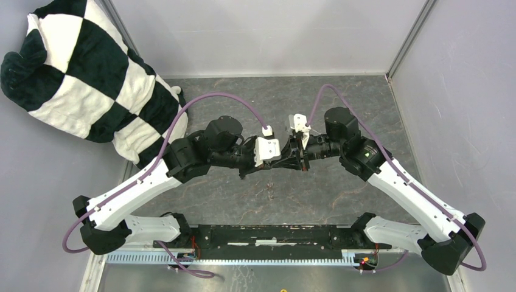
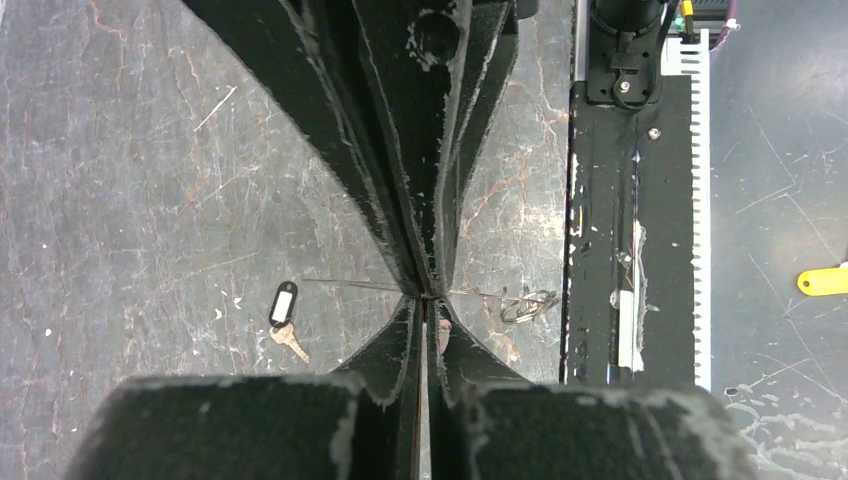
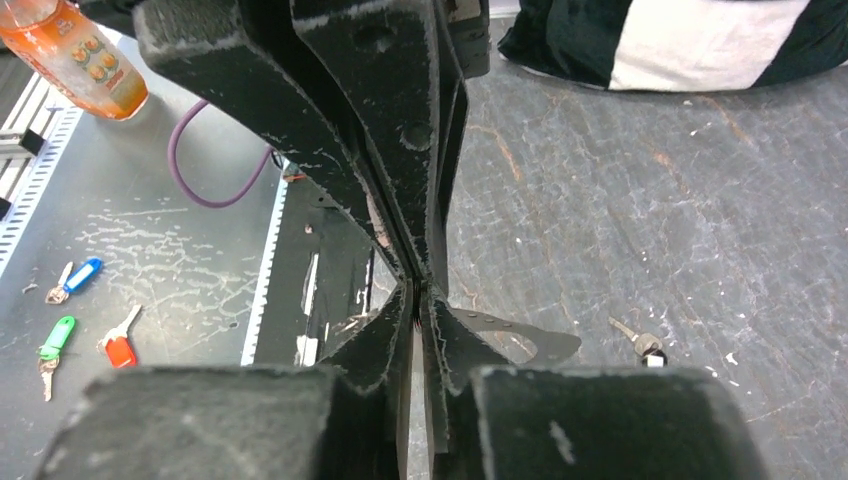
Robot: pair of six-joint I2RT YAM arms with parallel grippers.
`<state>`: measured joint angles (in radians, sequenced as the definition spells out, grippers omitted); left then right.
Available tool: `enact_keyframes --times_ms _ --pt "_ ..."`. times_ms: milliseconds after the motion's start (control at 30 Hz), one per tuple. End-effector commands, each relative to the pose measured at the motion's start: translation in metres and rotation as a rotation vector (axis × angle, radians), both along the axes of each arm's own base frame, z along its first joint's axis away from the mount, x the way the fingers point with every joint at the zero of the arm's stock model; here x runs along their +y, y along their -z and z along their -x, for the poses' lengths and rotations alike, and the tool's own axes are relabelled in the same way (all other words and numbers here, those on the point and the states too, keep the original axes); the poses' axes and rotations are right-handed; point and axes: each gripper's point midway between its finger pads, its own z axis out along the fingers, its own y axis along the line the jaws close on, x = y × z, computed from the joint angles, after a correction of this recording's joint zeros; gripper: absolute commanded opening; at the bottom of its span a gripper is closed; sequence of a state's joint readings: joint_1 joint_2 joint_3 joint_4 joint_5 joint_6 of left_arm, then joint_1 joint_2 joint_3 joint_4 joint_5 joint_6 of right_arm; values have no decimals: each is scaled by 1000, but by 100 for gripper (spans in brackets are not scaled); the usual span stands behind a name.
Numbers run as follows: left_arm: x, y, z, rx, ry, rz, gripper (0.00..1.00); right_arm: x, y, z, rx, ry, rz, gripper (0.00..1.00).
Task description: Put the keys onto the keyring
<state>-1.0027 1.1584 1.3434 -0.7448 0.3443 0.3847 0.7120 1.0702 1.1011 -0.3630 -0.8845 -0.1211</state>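
Observation:
The keyring is a flat grey metal plate running left to right through the tips of my left gripper, which is shut on it above the table. Several small wire rings hang at the plate's right end. My right gripper comes in from the opposite side, tip to tip with the left, and its jaws are pressed together at the same spot on the plate. In the top view both grippers meet mid-table. One key with a black tag lies flat on the table, apart from both grippers.
A black and white checkered cloth is heaped at the back left. Off the table's near edge lie spare keys with blue, green and red tags, a yellow tag and an orange bottle.

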Motion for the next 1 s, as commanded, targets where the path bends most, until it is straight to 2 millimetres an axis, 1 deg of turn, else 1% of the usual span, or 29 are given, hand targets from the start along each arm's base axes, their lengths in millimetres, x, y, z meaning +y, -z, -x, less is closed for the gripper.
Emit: enact_keyframes --times_ms 0,67,167,267,300,333,433,467,500,600,700,733,833,967 --pt "-3 -28 -3 -88 19 84 2 -1 -1 1 -11 -12 28 6" --pt "-2 -28 -3 -89 18 83 2 -3 0 0 -13 -4 37 1" --pt "-3 -28 -4 -90 18 84 2 -2 0 -2 -11 2 36 0" --pt "-4 -28 -2 -87 25 88 2 0 -8 -7 -25 42 -17 0" --pt "-5 -28 -3 -86 26 88 2 1 -14 -7 -41 47 -47 0" --pt "-5 -29 -3 -84 21 88 7 1 -18 -7 -50 56 -72 0" --pt "-5 -32 -1 -58 14 91 36 -1 -36 -5 -94 76 -164 0" --pt "-5 -33 3 -47 35 84 42 -1 -40 -4 -91 83 -196 0" --pt "-3 -30 7 -25 49 62 45 -3 -45 -4 -96 96 -228 0" --pt "5 -27 4 -40 27 38 45 -10 -59 2 -117 118 -342 0" --pt "13 -29 -1 -71 -10 79 44 -17 -69 12 -109 119 -463 0" --pt "13 -31 -1 -68 -18 99 43 -19 -74 15 -119 116 -507 0" --pt "11 -34 4 -20 -11 132 38 -28 -83 24 -110 115 -631 0" --pt "3 -46 14 60 5 222 30 -37 -86 34 -61 97 -756 0"
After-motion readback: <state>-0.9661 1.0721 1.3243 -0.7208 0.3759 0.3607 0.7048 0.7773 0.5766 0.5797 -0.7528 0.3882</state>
